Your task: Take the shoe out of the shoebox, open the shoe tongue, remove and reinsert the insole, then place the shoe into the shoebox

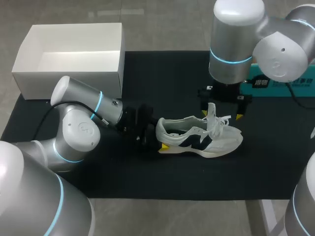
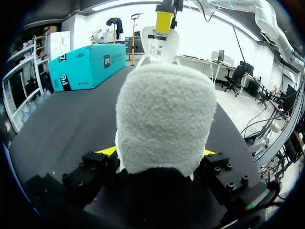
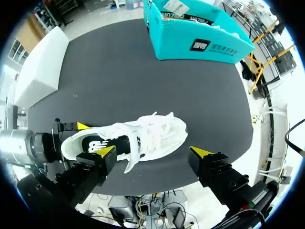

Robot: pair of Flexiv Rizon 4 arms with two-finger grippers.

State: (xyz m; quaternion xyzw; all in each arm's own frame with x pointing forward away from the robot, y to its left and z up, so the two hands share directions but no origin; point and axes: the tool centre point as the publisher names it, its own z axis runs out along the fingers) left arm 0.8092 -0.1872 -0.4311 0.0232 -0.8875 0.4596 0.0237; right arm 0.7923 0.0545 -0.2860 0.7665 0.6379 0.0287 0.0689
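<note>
Black mat (image 1: 162, 73) bears the shoe (image 1: 197, 137) on its sole, apart from the shoebox (image 1: 69, 83). Left arm lies low, left gripper (image 1: 161, 133) clamped across the heel; right gripper (image 1: 221, 110) hangs over the tongue, fingers wide, holding nothing.

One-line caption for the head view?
Left pincer clamps the white shoe by the heel; right pincer open over its tongue.

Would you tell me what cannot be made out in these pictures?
Left wrist view: laces and toe of the shoe, hidden behind its own heel.
Head view: most of the teal box, covered by the right arm.
Right wrist view: inside of the shoebox, hidden by its own wall.
</note>
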